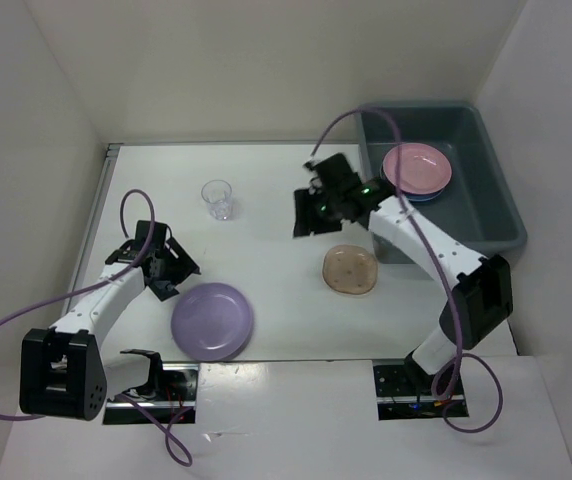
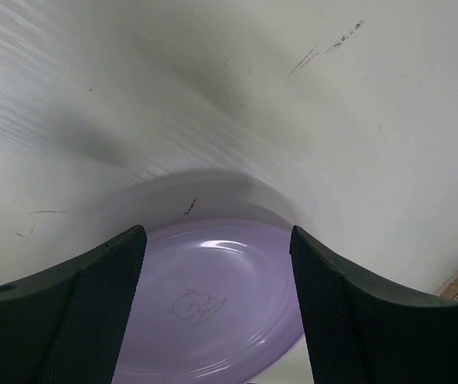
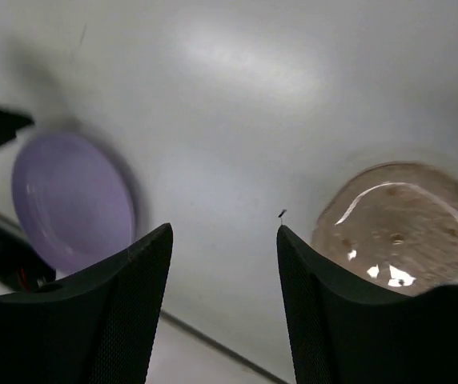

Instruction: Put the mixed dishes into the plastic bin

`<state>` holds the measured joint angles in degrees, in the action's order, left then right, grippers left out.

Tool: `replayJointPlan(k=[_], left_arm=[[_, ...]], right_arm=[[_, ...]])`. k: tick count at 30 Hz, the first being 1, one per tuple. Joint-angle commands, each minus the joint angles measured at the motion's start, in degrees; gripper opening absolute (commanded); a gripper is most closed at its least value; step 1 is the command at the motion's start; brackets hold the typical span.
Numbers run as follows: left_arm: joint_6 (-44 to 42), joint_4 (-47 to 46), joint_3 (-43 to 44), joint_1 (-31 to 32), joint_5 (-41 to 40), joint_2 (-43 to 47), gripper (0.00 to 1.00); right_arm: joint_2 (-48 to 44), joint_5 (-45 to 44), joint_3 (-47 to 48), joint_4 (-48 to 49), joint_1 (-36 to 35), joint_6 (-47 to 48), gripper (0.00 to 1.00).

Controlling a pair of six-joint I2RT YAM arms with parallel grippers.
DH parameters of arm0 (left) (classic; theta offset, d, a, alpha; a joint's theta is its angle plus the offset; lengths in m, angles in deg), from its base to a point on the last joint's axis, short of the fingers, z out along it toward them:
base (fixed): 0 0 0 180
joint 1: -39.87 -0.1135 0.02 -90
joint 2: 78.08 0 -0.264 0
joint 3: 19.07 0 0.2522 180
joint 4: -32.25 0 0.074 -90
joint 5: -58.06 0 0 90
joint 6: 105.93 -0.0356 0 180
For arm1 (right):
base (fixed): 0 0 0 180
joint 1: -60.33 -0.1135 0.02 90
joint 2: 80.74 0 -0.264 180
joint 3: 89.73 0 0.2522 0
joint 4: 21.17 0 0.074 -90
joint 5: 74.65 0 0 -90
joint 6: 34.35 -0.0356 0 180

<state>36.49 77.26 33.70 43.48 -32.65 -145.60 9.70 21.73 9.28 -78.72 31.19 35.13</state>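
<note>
Top view looks down from above the near edge over the whole bench (image 1: 266, 190); the left wrist view hangs close over the purple plate (image 2: 213, 304), which the higher, downward-facing right wrist view shares, with the brown plate (image 3: 397, 232).

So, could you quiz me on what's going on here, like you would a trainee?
1. True or false: the pink plate lies inside the bin.
2. The wrist view of the left end effector shows which thing between its fingers? A purple plate, B pink plate, C bin.
3. How many dishes sit on the table, outside the bin?
Key: 1 true; 2 A; 3 three.
</note>
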Motion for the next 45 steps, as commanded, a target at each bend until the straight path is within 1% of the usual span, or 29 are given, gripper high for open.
replayJointPlan(k=[1, 2, 3, 5, 10, 12, 17, 19, 21, 24, 27, 29, 31, 34, 39, 43, 44, 45], left_arm=[[-0.66, -1.98, -0.51, 0.16, 1.23, -0.06, 0.8], [-0.05, -2.59, -0.51, 0.16, 1.24, -0.06, 0.8], [-0.04, -2.59, -0.51, 0.16, 1.24, -0.06, 0.8], [-0.04, -3.21, 0.01, 0.16, 1.24, -0.06, 0.8], [0.49, -4.26, 0.55, 0.16, 1.24, -0.59, 0.81], [1.01, -4.79, 0.55, 0.16, 0.71, -0.59, 0.81], [1.54, -4.79, 1.16, 0.16, -0.52, -0.06, 0.81], [0.93, -4.09, 1.68, 0.16, -2.01, 0.46, 0.84], [0.22, -3.47, 2.3, 0.16, -2.62, 1.08, 0.84], [-0.3, -2.86, 2.83, 0.16, -3.16, 1.08, 0.84], [-0.3, -2.86, 2.83, 0.16, -3.16, 1.61, 0.84], [-0.3, -2.86, 2.22, 0.16, -3.16, 1.61, 0.84], [-0.3, -2.86, 2.22, 0.16, -3.16, 1.61, 0.85], [-0.3, -2.86, 2.22, 0.16, -3.16, 1.61, 0.85], [-0.83, -2.86, 1.69, 0.16, -3.16, 1.61, 0.85], [-0.83, -2.86, 1.69, 0.16, -3.16, 1.61, 0.85], [-0.83, -2.86, 1.17, 0.16, -3.16, 2.13, 0.85], [-0.83, -2.86, 1.16, 0.16, -3.16, 2.14, 0.85]], right_arm=[[0.18, 6.02, -5.79, -0.07, -9.16, 2.85, 0.6], [0.18, 6.8, -8.15, 0.63, -12.22, 2.85, 0.6], [0.7, 8.81, -9.22, 1.85, -13.56, 2.85, 0.6], [1.32, 9.62, -10.54, 2.39, -16.71, 3.37, 0.6], [3.69, 12.17, -11.25, 4.58, -21.03, 5.22, 0.6], [6.24, 13.13, -11.25, 5.46, -22.44, 5.75, 0.6], [13.08, 16.91, -9.06, 12.48, -22.97, 3.65, 0.59], [15.11, 17.97, -8.0, 13.73, -22.97, 2.77, 0.58], [17.57, 19.71, -6.77, 15.66, -22.97, 2.15, 0.57], [19.95, 19.73, -5.54, 16.8, -22.97, 1.53, 0.55], [20.48, 19.73, -5.54, 18.12, -23.5, 1.0, 0.51], [21.71, 19.03, -5.54, 18.13, -23.5, 0.48, 0.51], [22.94, 19.03, -5.54, 18.65, -23.5, 0.47, 0.44], [25.31, 20.43, -5.01, 19.18, -23.5, -0.05, 0.4], [27.34, 20.96, -5.01, 20.23, -23.5, -1.28, 0.37], [27.34, 19.57, -4.49, 19.45, -23.5, -1.28, 0.1], [26.56, 18.77, -4.48, 18.75, -23.5, -1.28, 0.02], [25.68, 16.85, -4.48, 17.44, -23.5, -1.28, 0.0]])
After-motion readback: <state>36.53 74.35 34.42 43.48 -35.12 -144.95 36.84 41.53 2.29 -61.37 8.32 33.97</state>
